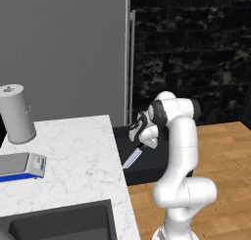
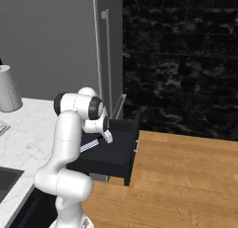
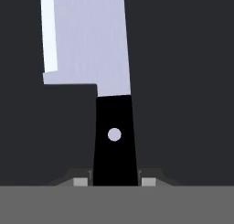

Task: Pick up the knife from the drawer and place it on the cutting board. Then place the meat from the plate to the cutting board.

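Note:
The knife (image 3: 114,136) lies in the open black drawer (image 1: 153,161), its silver blade (image 1: 132,158) pointing away from the hand. My gripper (image 3: 114,181) is shut on the knife's black handle, one fingertip (image 3: 81,182) pressed to each side. From the right, the gripper (image 2: 103,138) reaches down into the drawer (image 2: 122,150), with the blade (image 2: 89,146) slanting toward the counter. From the left, the gripper (image 1: 143,145) sits just above the blade's handle end. The cutting board, the meat and the plate are out of view.
A white marble counter (image 1: 73,151) lies left of the drawer, carrying a grey canister (image 1: 17,114) and a small scale (image 1: 22,164). A dark sink (image 1: 63,224) sits at its near end. A tall grey fridge (image 1: 63,53) stands behind. Wooden floor (image 1: 225,156) spreads right.

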